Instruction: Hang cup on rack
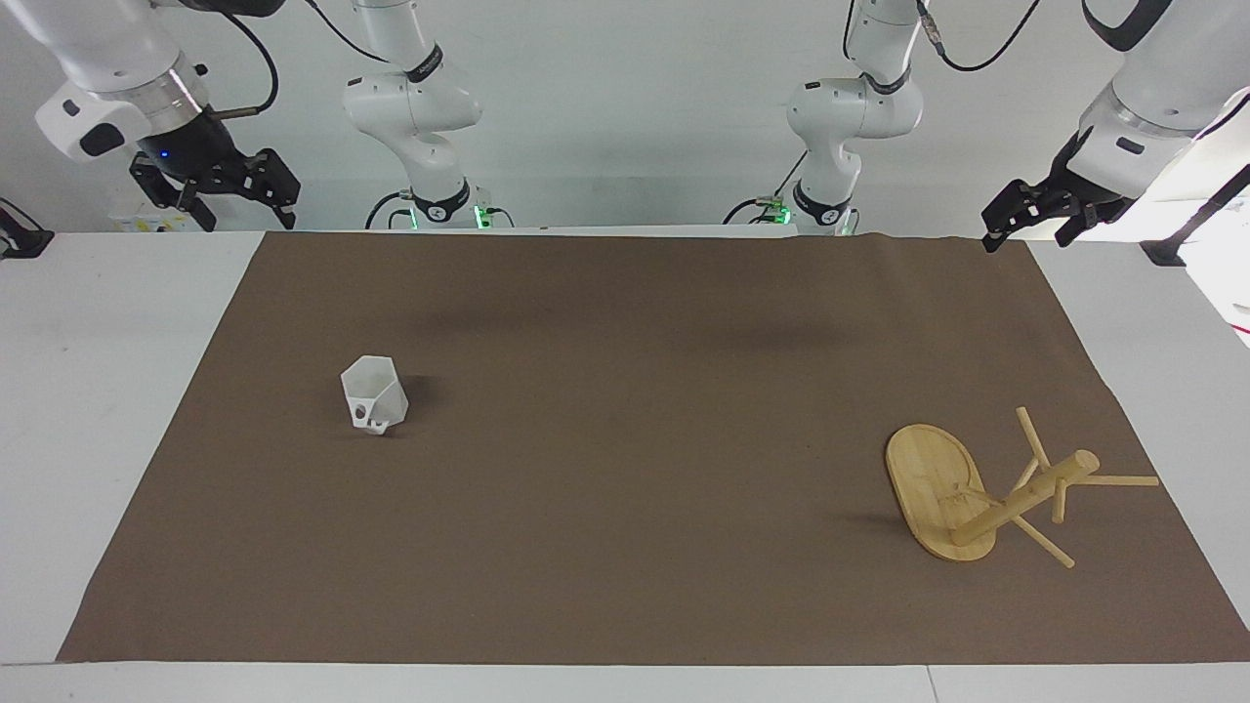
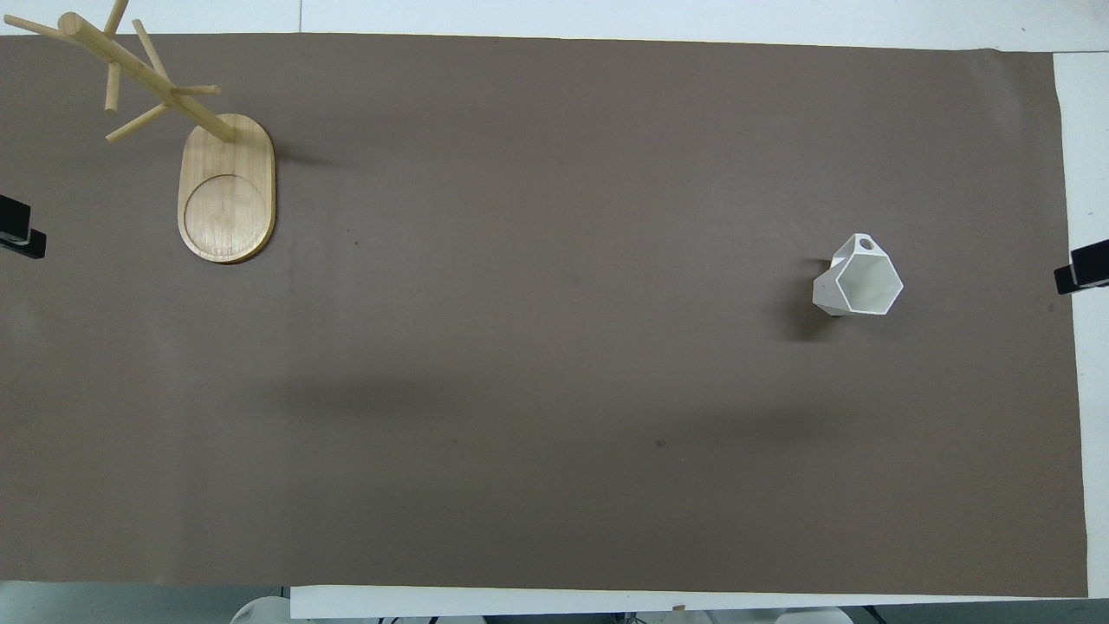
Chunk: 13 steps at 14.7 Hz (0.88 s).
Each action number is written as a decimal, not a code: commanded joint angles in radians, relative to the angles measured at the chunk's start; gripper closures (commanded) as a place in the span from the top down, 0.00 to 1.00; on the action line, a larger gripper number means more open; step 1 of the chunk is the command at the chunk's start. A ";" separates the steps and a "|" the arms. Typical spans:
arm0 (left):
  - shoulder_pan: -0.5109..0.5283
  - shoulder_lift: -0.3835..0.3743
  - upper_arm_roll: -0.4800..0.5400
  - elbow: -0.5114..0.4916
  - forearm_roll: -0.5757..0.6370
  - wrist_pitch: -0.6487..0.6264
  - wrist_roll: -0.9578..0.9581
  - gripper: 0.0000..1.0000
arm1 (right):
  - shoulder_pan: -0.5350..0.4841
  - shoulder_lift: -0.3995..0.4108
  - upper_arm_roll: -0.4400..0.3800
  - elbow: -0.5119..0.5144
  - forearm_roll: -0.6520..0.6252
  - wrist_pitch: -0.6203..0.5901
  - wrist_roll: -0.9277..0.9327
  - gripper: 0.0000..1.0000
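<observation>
Both arms wait high at their own ends; the right gripper (image 1: 217,195) hangs over the bare white table (image 1: 98,391) at the right arm's end, fingers spread apart and holding nothing; the left gripper (image 1: 1040,217) hangs over the mat's side edge at the left arm's end, fingers likewise parted and empty. Down on the brown mat (image 1: 625,488) the cup (image 1: 373,393) stands upright, mouth up, toward the right arm's end, its angular handle turned away from the robots; nothing crowds it. The rack (image 1: 986,493) stands well apart from it, toward the left arm's end and farther from the robots; its oval base (image 2: 227,195) lies flat on the mat, the post at the base's farther end, pegs all bare; open mat lies between cup and rack.
</observation>
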 commanded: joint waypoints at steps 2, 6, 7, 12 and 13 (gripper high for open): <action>0.010 -0.019 -0.011 -0.021 0.020 -0.004 0.008 1.00 | 0.002 -0.013 0.003 -0.012 -0.005 0.014 0.019 1.00; 0.010 -0.019 -0.011 -0.021 0.020 -0.004 0.008 1.00 | 0.001 -0.013 0.003 -0.015 -0.004 0.011 0.017 1.00; 0.010 -0.019 -0.011 -0.021 0.020 -0.004 0.008 1.00 | -0.007 -0.013 0.003 -0.015 0.001 0.013 0.017 1.00; 0.010 -0.019 -0.011 -0.021 0.020 -0.004 0.008 1.00 | -0.002 -0.019 0.001 -0.025 -0.001 -0.010 -0.070 1.00; 0.010 -0.019 -0.011 -0.021 0.020 -0.004 0.008 1.00 | 0.002 -0.019 0.001 -0.025 -0.007 -0.004 -0.149 1.00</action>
